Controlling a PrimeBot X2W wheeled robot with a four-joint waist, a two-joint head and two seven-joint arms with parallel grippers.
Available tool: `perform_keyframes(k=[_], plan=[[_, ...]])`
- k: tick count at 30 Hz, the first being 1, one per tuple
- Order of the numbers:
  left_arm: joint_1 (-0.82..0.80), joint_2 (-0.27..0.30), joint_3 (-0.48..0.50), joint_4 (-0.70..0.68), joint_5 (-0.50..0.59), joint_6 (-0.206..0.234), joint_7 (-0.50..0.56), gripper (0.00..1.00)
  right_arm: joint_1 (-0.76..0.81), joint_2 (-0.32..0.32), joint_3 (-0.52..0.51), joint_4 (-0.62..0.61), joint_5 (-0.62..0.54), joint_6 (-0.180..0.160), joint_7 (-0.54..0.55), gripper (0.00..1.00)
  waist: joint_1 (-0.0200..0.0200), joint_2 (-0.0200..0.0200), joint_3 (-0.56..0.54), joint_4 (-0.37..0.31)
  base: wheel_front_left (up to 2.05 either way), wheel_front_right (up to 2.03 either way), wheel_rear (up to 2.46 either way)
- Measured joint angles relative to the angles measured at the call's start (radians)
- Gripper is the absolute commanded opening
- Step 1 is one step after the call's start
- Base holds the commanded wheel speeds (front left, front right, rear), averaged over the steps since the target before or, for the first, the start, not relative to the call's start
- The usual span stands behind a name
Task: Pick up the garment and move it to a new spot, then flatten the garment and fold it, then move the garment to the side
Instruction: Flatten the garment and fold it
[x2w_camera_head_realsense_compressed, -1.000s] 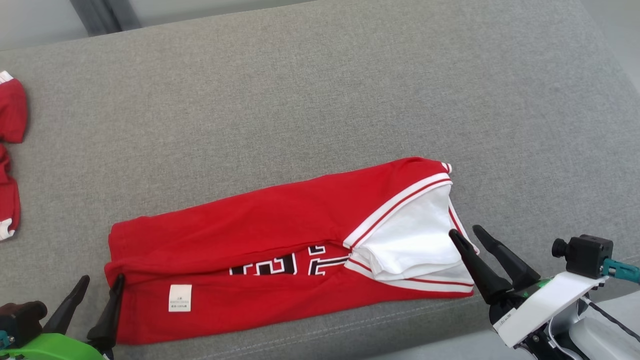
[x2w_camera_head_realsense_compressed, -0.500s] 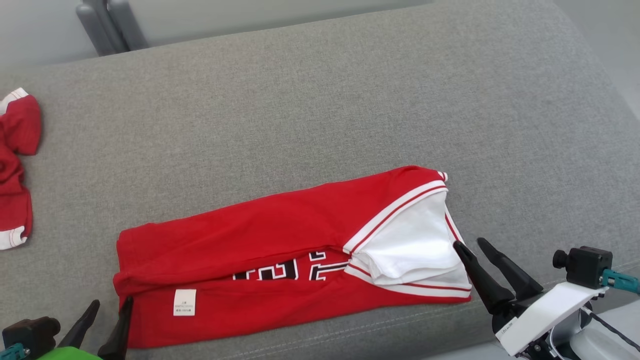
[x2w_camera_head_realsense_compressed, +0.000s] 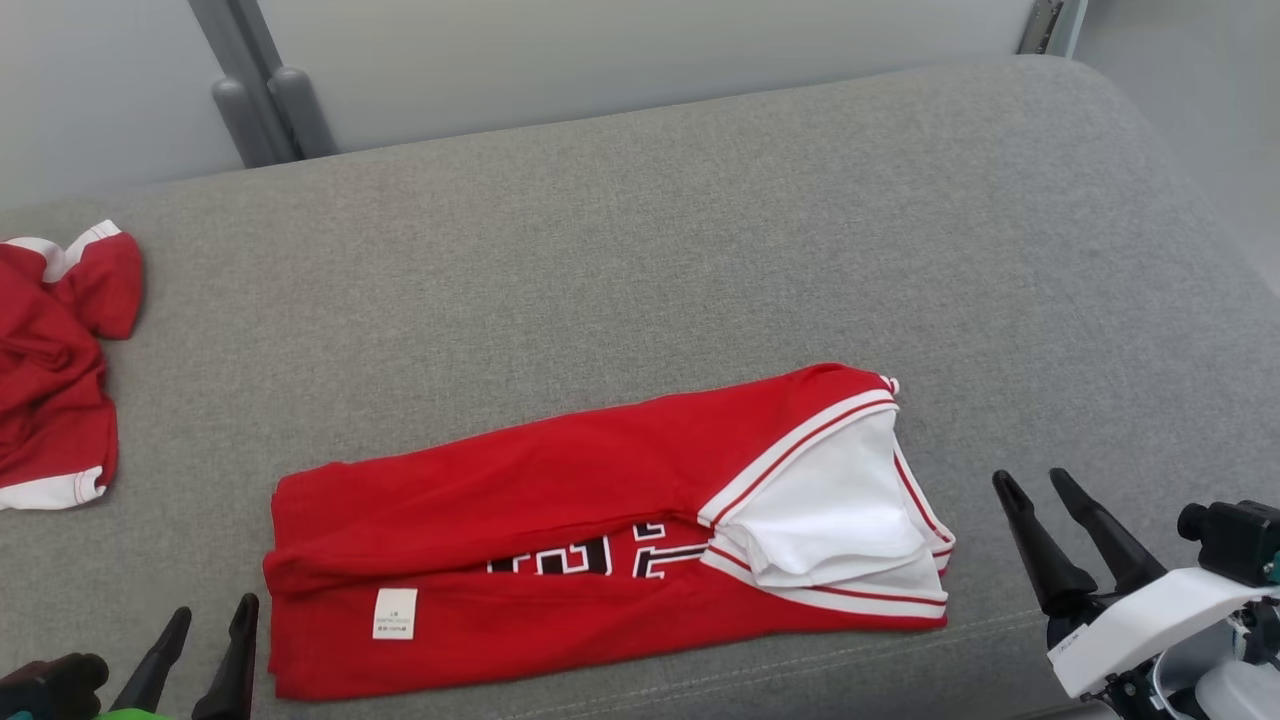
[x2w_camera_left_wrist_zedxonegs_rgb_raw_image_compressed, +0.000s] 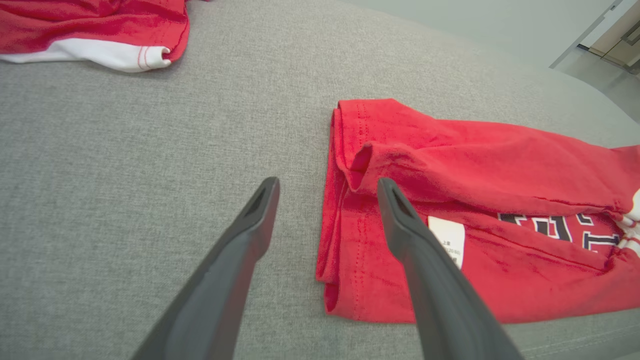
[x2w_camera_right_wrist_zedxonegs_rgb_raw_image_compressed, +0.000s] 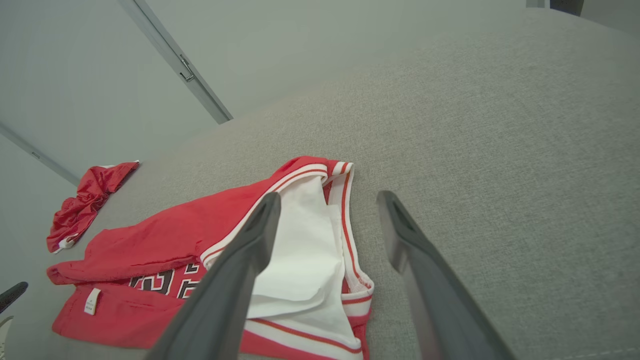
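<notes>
A red garment (x2w_camera_head_realsense_compressed: 560, 500) with white trim and black lettering lies folded in a long strip on the grey cushion (x2w_camera_head_realsense_compressed: 640, 250); its white-lined end (x2w_camera_head_realsense_compressed: 830, 500) points right and a small white label (x2w_camera_head_realsense_compressed: 394, 612) shows near its left end. My left gripper (x2w_camera_head_realsense_compressed: 212, 620) is open at the lower left, just off the garment's left edge (x2w_camera_left_wrist_zedxonegs_rgb_raw_image_compressed: 340, 235). To the right of the garment's trimmed end (x2w_camera_right_wrist_zedxonegs_rgb_raw_image_compressed: 345, 240), my right gripper (x2w_camera_head_realsense_compressed: 1035, 482) is open and apart from the cloth. Nothing is held by either one.
A second red and white garment (x2w_camera_head_realsense_compressed: 50, 350) lies crumpled at the cushion's far left, also visible as that crumpled garment (x2w_camera_left_wrist_zedxonegs_rgb_raw_image_compressed: 90, 30) in the left wrist view. A grey wall and metal posts (x2w_camera_head_realsense_compressed: 265, 100) stand behind the cushion. The cushion's front seam (x2w_camera_head_realsense_compressed: 800, 670) runs close below the folded garment.
The head camera has tilted up and shifted, so the whole scene slid. Both grippers have drawn back from the garment's ends; the garment itself lies as before.
</notes>
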Motion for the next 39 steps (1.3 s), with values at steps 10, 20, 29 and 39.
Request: perform_keyframes(k=[10,20,29,39], plan=[[0.011,-0.054,0.105,-0.153,0.106,0.025,0.0,1.0,0.017,-0.007,-0.067,0.015,-0.131,-0.043,-0.009,1.0,0.0,0.0,-0.032,0.029,0.0,0.0,0.0],[0.122,-0.107,0.148,-0.232,0.205,0.044,0.0,1.0,0.062,0.023,-0.151,0.008,-0.22,-0.059,-0.009,1.0,0.0,0.0,-0.075,0.046,0.0,0.0,0.0],[0.162,-0.132,0.145,-0.294,0.266,0.044,0.0,1.0,0.128,0.077,-0.202,0.018,-0.215,-0.059,-0.011,1.0,0.0,0.0,-0.076,0.069,0.0,0.0,0.0],[0.182,-0.155,0.15,-0.371,0.29,0.043,-0.003,1.0,0.139,0.142,-0.207,0.097,-0.095,-0.016,-0.011,1.0,0.0,0.0,-0.03,0.099,0.0,0.0,0.0]])
